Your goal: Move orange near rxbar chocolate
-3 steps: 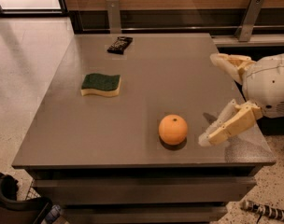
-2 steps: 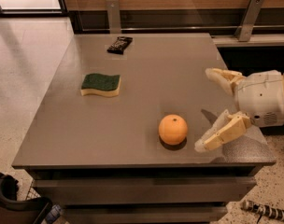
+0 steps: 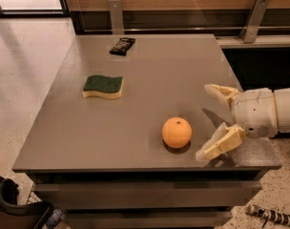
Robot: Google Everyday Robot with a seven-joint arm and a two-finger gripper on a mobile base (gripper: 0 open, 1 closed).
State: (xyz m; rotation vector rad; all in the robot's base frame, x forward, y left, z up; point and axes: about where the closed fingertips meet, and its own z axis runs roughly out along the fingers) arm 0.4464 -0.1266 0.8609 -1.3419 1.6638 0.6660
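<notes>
An orange (image 3: 177, 132) is sitting near the front edge of a grey desk (image 3: 173, 70). The robot's hand (image 3: 205, 122) is hovering just to its right, two fingers spread wide and not touching the fruit. The rxbar chocolate (image 3: 122, 46) is lying well apart at the far edge.

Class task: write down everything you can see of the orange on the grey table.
The orange is round, with smooth matte skin and a small dark stem dimple on top. It looks whole. It rests near the front edge of the grey table, right of centre. Only the table touches it: the open gripper is just to its right in the picture, clear of it.
</notes>
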